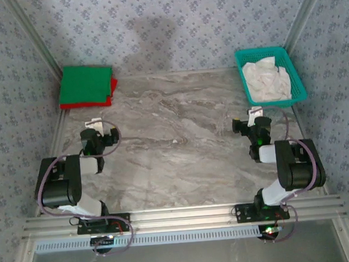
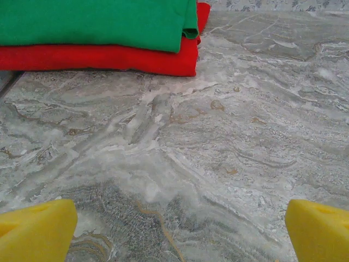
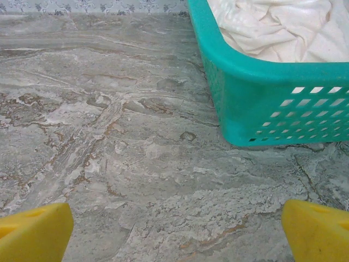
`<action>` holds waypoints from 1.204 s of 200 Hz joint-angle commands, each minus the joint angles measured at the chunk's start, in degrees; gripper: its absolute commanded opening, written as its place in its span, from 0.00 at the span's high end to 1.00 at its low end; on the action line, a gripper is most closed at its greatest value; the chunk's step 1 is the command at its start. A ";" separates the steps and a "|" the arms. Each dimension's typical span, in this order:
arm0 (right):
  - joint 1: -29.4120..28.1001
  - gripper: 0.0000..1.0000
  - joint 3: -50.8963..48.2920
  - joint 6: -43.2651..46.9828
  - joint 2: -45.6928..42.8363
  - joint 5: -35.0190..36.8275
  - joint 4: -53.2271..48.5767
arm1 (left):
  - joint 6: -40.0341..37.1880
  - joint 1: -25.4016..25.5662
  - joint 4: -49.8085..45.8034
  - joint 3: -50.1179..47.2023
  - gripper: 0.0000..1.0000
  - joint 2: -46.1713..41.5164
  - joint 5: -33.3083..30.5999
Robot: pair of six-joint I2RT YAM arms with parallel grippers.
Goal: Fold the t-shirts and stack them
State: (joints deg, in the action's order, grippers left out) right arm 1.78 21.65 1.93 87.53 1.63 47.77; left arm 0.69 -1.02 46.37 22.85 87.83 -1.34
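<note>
A folded bright green t-shirt [image 1: 86, 83] lies on top of a folded red t-shirt [image 1: 89, 103] at the table's far left corner; in the left wrist view the green one [image 2: 92, 22] rests on the red one [image 2: 109, 57]. A wrinkled off-white t-shirt [image 1: 267, 79] lies crumpled in the teal mesh basket [image 1: 274, 103] at the far right; the right wrist view shows the shirt [image 3: 278, 27] inside the basket [image 3: 256, 93]. My left gripper [image 1: 96, 125] is open over bare marble short of the stack, yellow pads [image 2: 35, 232] wide apart. My right gripper [image 1: 254, 114] is open just short of the basket, nothing between its pads [image 3: 32, 234].
The marble tabletop [image 1: 175, 143] stretches between the two arms. Patterned walls close off the back and both sides. An aluminium rail [image 1: 180, 216] runs along the near edge by the arm bases.
</note>
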 commanded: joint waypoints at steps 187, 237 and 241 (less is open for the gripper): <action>-0.46 0.12 51.70 -17.42 -5.56 1.34 -61.73 | 3.61 20.44 -53.88 52.69 0.06 -5.45 -7.29; 6.25 0.20 74.13 -24.98 16.19 3.90 -75.06 | -3.12 34.24 -58.56 71.02 0.04 13.73 -0.46; 6.64 0.20 74.69 -25.54 17.24 4.05 -74.92 | -3.51 35.09 -57.82 71.18 0.04 14.65 0.58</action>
State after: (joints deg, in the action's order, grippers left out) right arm 4.95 95.04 -17.19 97.62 4.32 -14.92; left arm 1.80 29.30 -3.68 91.88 95.96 -5.41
